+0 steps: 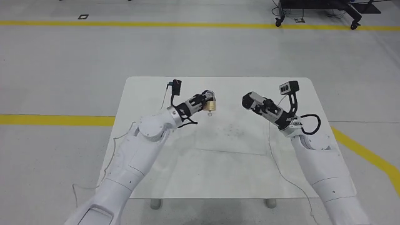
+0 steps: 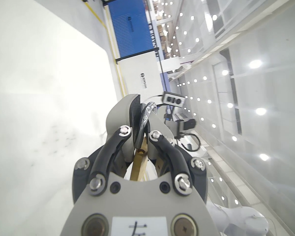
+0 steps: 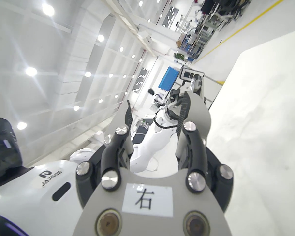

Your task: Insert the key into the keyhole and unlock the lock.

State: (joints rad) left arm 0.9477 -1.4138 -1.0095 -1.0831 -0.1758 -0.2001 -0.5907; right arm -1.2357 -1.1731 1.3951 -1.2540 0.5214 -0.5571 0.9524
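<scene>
Lock [image 1: 210, 105] — a brass padlock — is pinched in the left end effector [image 1: 204, 102] and held up above the white surface [image 1: 250, 162], likely to present it to the other arm. The right end effector [image 1: 248, 100] hangs near, facing it, its fingers spread with nothing between them. The keyhole is clear of the grip — a small key is in it.

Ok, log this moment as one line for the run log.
left end effector: shut on padlock, over table | right end effector: open, empty, apart from padlock
</scene>
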